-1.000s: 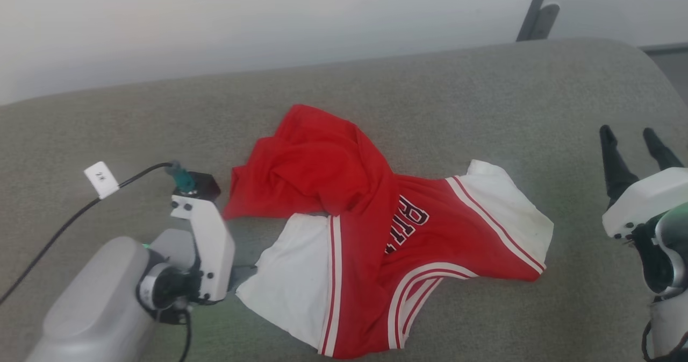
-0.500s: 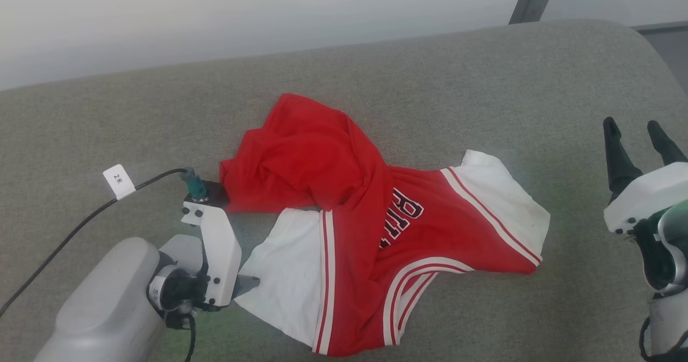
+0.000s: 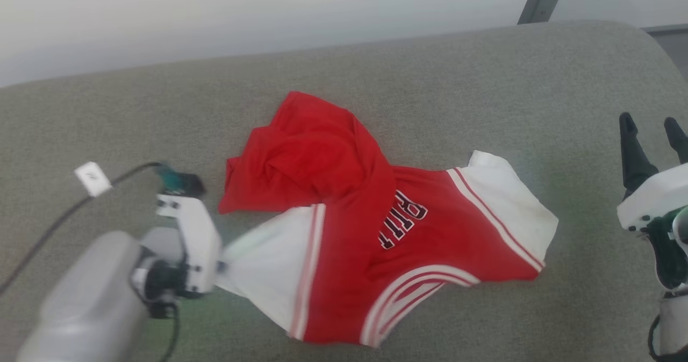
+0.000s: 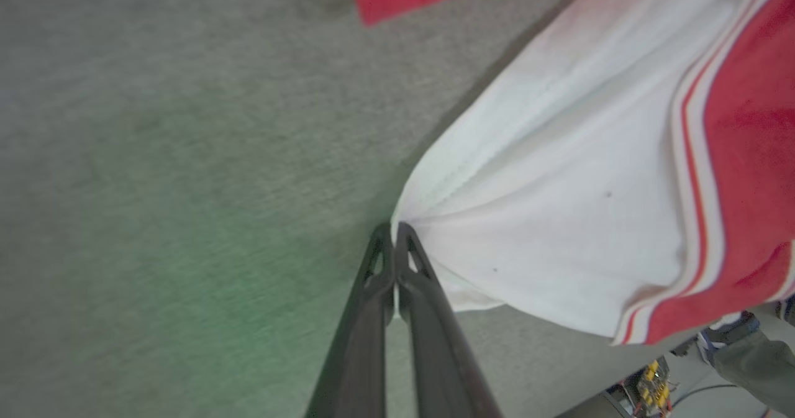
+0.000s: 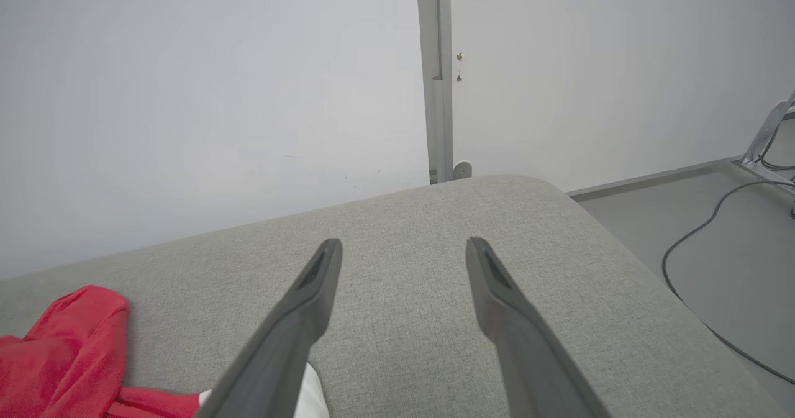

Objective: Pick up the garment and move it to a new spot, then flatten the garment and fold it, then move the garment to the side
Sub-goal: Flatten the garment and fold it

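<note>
Left end effector (image 4: 394, 227) pinching garment (image 3: 344, 276); right end effector (image 5: 404, 244) released; grey fabric surface (image 3: 430, 82), white wall (image 5: 186, 95).

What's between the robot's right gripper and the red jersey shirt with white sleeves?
Just bare grey fabric cushion, in the head view, between the right gripper and the red jersey shirt.

The garment (image 3: 408, 233) lies on the cushion (image 3: 457, 82), right gripper (image 3: 648, 120) apart, left gripper (image 4: 392, 227) apparently touching.
</note>
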### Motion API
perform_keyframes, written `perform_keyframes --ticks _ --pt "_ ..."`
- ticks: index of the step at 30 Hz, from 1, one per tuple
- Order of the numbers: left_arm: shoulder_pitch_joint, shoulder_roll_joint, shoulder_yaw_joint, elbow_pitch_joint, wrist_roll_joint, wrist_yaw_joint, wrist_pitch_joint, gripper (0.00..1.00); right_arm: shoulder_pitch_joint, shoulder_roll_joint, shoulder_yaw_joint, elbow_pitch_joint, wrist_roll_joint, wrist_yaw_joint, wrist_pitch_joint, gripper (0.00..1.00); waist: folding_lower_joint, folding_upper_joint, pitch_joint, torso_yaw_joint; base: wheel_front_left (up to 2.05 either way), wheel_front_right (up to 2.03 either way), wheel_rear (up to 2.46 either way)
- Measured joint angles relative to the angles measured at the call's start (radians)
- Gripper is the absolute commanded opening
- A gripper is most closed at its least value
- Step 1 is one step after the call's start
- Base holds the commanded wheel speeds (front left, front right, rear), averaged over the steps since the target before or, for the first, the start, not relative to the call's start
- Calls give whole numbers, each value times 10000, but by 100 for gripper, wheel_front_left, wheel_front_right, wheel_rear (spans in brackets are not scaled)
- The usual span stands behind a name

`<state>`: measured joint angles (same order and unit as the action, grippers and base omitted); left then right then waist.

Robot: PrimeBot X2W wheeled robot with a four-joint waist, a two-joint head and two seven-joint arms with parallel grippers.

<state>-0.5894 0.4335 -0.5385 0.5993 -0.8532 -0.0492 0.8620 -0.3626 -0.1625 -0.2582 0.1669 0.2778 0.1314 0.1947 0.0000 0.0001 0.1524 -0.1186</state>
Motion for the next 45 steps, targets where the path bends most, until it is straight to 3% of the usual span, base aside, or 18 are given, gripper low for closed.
perform_keyframes --ticks 18,30,31,33,45 --pt "508 2422 497 -81 665 773 -558 0 824 192 -320 -25 121 0 94 100 0 0 -400 257 0 0 0" --pt "1269 2383 711 35 395 1095 -911 1 1063 359 -267 15 303 -2 96 100 0 0 -337 291 0 0 0" --pt "1281 2383 715 15 389 1103 -986 22 1063 355 -255 13 303 -2 94 100 0 0 -335 297 0 0 0" --pt "1281 2395 715 -75 389 1103 -995 100 1065 357 -209 2 355 -2 79 100 0 0 -336 315 0 0 0" --pt "1065 2752 602 -1062 489 1237 -568 100 1119 357 -171 -426 581 -2 -102 100 0 0 -222 339 0 0 0"
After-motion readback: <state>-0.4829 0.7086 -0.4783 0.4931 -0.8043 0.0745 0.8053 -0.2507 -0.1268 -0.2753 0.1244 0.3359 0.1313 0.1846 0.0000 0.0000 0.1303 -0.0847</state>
